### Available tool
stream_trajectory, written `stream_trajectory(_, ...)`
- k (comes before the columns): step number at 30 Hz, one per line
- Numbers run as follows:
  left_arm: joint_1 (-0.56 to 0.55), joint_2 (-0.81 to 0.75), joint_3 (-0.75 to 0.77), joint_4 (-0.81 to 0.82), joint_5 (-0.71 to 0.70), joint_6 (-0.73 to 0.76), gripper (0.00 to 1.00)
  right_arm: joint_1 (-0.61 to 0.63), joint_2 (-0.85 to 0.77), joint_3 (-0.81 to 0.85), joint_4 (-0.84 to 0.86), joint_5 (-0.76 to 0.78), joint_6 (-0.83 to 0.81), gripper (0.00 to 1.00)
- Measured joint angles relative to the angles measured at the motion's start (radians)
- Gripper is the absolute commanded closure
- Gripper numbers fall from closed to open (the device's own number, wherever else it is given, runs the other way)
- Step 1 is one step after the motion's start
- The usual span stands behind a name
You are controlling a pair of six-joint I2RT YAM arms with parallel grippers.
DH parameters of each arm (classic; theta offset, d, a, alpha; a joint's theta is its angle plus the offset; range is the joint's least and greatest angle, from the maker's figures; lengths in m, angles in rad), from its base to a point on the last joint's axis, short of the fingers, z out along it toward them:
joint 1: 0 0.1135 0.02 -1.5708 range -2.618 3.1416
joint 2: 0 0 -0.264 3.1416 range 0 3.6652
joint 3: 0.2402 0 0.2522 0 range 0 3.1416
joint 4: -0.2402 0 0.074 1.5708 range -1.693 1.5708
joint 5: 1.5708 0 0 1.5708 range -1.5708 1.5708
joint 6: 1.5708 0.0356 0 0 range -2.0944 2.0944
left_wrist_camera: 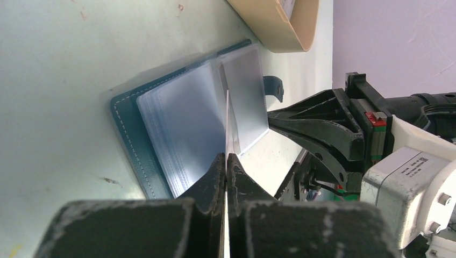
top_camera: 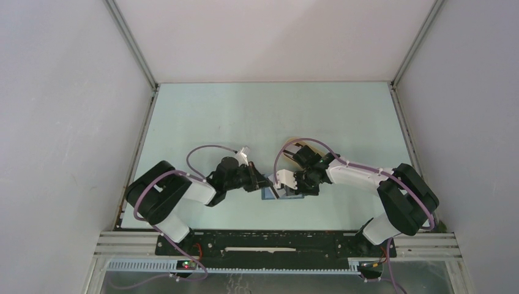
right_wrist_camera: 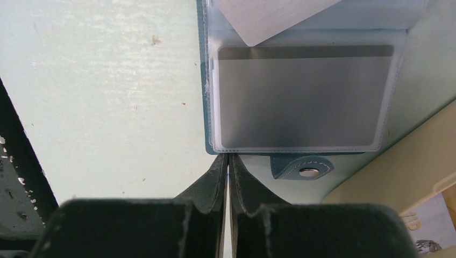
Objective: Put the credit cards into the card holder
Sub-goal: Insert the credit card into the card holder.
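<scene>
Broadly, the pale bench (top_camera: 245,116) carries everything, and both arms reach in to meet over its near middle. Just beyond them sits a beige tray (left_wrist_camera: 274,27), mostly cut off. The card holder (left_wrist_camera: 137,137) lies open and flat on the bench beside that tray, teal cover down, clear sleeves fanned upward. The right pincer (right_wrist_camera: 228,161) is closed at the holder's edge, apparently nipping a sleeve, though we cannot make out which leaf it has. The left pincer (left_wrist_camera: 227,158) is clamped on a whitish-grey credit card (right_wrist_camera: 269,13), seen edge-on from its own wrist, with its far corner over the sleeves. One grey card (right_wrist_camera: 304,97) sits already inside a sleeve, next to the snap tab (right_wrist_camera: 301,166).

We judge the held card light, stiff and slick. It wants a grip by one short end, leaving the rest free to slide in. The sleeves look soft and floppy, so they need pinning at the mouth. From overhead the arms hide the holder and cards only in part. We cannot tell whether the held card's corner has entered a pocket, nor whether the tray holds further cards.
</scene>
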Motion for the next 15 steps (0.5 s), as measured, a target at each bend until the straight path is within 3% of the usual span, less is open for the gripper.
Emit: stream_trajectory(15, 0.004, 0.017, 0.040, -0.026, 0.026, 0.011, 1.00, 0.000, 0.001, 0.004, -0.011, 0.003, 0.000, 0.90)
